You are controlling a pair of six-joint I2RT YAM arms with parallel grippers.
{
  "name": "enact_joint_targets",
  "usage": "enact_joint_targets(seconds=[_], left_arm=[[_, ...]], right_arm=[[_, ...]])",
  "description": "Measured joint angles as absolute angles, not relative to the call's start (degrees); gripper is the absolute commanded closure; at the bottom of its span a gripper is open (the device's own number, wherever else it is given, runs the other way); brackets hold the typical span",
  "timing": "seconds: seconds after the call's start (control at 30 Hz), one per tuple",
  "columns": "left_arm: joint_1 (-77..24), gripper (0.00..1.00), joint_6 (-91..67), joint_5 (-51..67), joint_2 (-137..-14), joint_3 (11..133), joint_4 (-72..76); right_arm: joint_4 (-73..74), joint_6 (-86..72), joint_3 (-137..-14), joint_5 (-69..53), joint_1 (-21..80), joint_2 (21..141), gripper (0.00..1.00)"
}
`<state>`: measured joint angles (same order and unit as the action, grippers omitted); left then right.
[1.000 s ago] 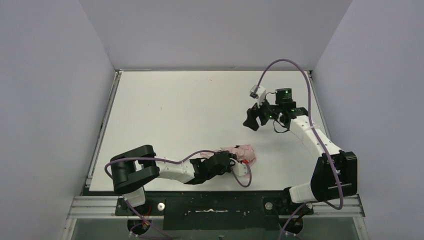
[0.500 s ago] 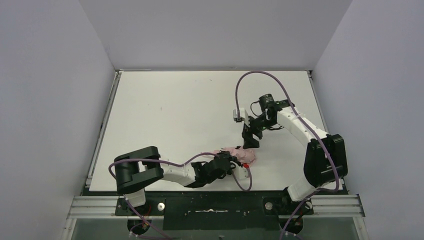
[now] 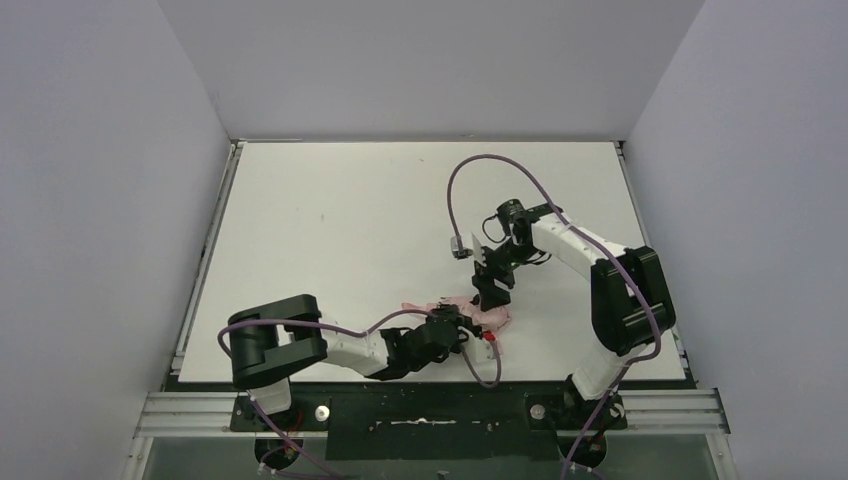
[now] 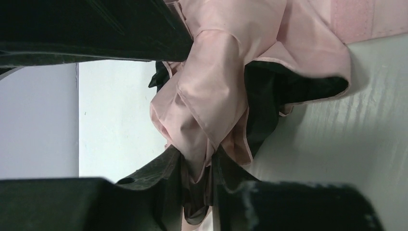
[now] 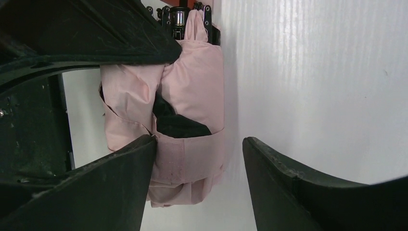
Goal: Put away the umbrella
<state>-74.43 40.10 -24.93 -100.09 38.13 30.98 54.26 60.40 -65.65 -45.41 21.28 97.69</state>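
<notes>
Top view: I see the umbrella (image 3: pixel 482 312) lying as a crumpled pink bundle on the white table (image 3: pixel 330 220), near the front edge and a bit right of centre. The left claw (image 3: pixel 462 327) comes at it low from the left, and the right claw (image 3: pixel 492 296) points down on it from behind. I can't tell either claw's opening from up here. Left wrist view: the left claw (image 4: pixel 185 103) is pinching the umbrella (image 4: pixel 216 91). Pink folds with black lining fill the gap from finger to finger, which the top view hides. Right wrist view: the right claw (image 5: pixel 198 144) is spread wide, straddling the umbrella's edge. Its one finger (image 5: pixel 120 178) sits over the fabric; the other (image 5: pixel 298 187) is apart from it over bare table. Only here I see the pink strap (image 5: pixel 187 156) wrapped around the bundle, with black inside showing above it.
</notes>
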Motion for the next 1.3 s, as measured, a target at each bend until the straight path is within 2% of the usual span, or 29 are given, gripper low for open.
enact_joint_targets(seconds=[0.07,0.23,0.3,0.47,0.77,0.83,0.93,0.97,1.13,1.3], left_arm=[[-74.5,0.65,39.8,-25.1,-99.5,37.1,31.6],[-74.7,0.56,37.7,-25.7,-96.4,33.3,30.6],[-74.6,0.47,36.3,-26.7,-94.5,31.9,28.7],[-74.5,0.44,30.8,-28.0,-87.8,29.8,23.6],[-72.6,0.42,14.5,-25.3,-65.3,28.9,13.4],[-69.6,0.37,10.8,-23.0,-61.8,28.9,10.0],[-62.6,0.19,6.5,-19.6,-58.3,28.9,5.3],[-59.9,0.15,5.0,-18.5,-57.5,28.9,4.1],[-47.4,0.14,0.0,-8.4,-56.7,31.1,0.5],[-35.6,0.12,-1.8,8.9,-62.2,36.1,-0.1]], right_arm=[[54.5,59.7,-65.6,-44.8,22.1,98.1,0.4],[54.5,58.4,-64.9,-43.2,24.3,98.5,0.47],[54.2,57.6,-64.0,-42.9,24.8,98.4,0.52],[51.0,55.6,-61.0,-42.1,25.3,95.7,0.61],[44.2,52.0,-56.0,-36.9,28.8,90.8,0.64],[41.7,52.0,-54.0,-35.0,30.2,88.9,0.64],[36.4,52.2,-50.4,-32.5,32.5,85.6,0.64],[34.0,52.4,-48.8,-31.7,33.3,84.4,0.64],[19.2,53.8,-40.6,-26.8,37.1,79.4,0.64],[3.4,56.0,-33.8,-20.4,41.1,78.4,0.64]])
